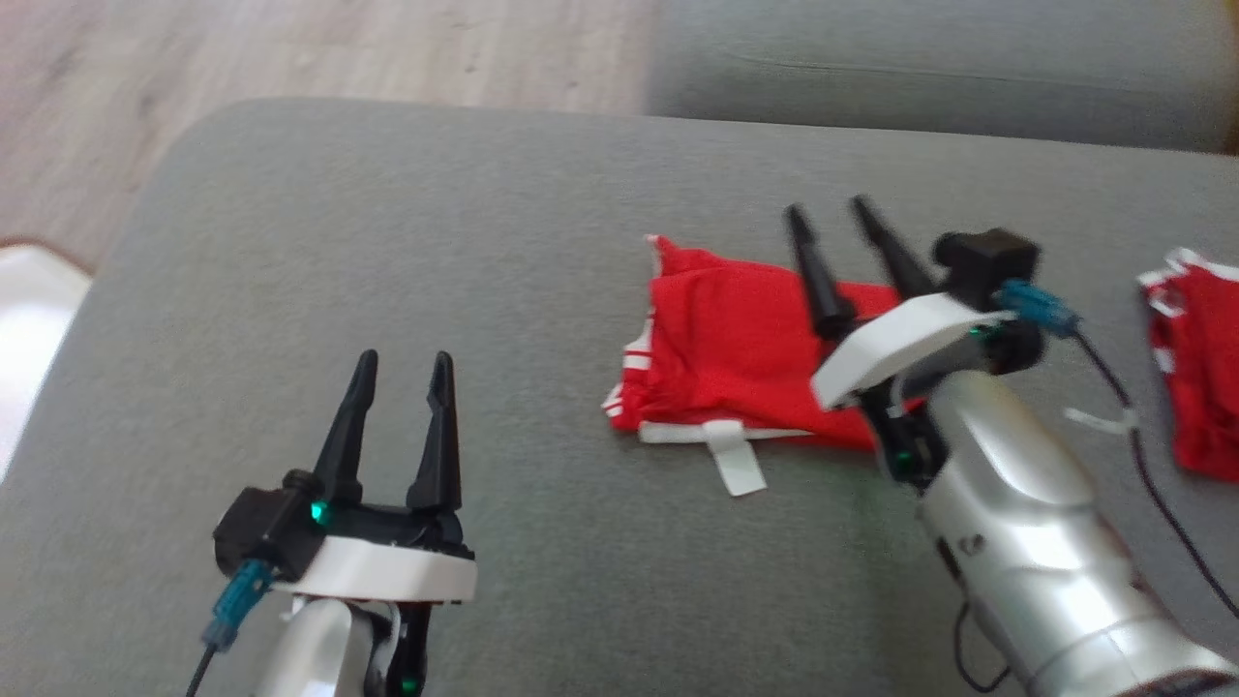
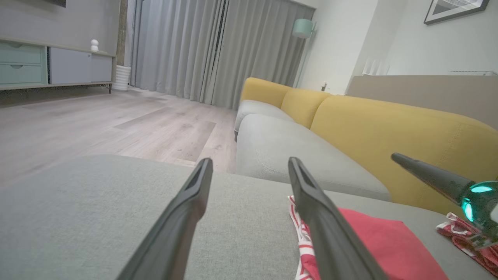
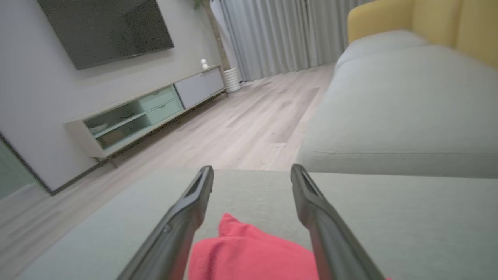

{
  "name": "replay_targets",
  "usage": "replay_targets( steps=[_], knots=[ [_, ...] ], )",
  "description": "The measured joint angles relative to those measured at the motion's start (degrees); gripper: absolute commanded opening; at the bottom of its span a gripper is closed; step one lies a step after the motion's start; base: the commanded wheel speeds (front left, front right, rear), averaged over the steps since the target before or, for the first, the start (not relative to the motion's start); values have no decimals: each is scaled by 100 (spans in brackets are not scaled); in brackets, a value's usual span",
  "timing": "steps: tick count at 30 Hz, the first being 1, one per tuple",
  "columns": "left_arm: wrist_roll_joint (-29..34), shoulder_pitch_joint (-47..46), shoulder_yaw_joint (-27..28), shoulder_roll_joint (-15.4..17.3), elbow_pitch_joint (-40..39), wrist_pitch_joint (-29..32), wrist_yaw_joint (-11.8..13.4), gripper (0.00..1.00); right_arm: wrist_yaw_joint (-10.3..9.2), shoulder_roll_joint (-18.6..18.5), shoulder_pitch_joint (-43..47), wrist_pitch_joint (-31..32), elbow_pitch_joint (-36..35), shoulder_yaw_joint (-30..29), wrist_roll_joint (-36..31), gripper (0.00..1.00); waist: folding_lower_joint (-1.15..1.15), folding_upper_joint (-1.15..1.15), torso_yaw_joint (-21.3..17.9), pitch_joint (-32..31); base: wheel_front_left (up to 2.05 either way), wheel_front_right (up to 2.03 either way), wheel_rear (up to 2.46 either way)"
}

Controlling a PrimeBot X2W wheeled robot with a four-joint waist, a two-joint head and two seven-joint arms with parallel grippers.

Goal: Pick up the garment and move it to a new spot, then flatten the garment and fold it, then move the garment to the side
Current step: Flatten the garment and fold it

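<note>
The garment (image 1: 731, 348) is red with white stripes and a white tab, lying folded on the grey cushion (image 1: 387, 252) right of centre. It also shows in the left wrist view as the garment (image 2: 381, 241) and in the right wrist view as the garment (image 3: 249, 252). My right gripper (image 1: 831, 213) hovers over the garment's right part, open, with nothing between its fingers. My left gripper (image 1: 405, 363) stands open at the lower left, well apart from the garment, holding nothing.
A second red and white cloth (image 1: 1195, 358) lies at the cushion's right edge. A grey sofa seat (image 1: 929, 68) with yellow backrests (image 2: 389, 124) sits beyond. Wooden floor (image 1: 290, 48) lies past the cushion's far left edge. A black cable (image 1: 1133, 426) trails from my right wrist.
</note>
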Motion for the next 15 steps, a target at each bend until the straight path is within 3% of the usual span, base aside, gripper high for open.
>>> replay_targets(
  steps=[8,15],
  knots=[
    [1,-1,158,-1,-102,0,1,100,0,-2,1260,-16,-1563,-1814,-1927,100,0,0,-606,-48,0,0,0],
    [25,0,235,-3,-110,0,0,100,0,12,2233,-18,-2561,-2410,-2258,100,0,0,-969,-76,0,0,0]
  ],
)
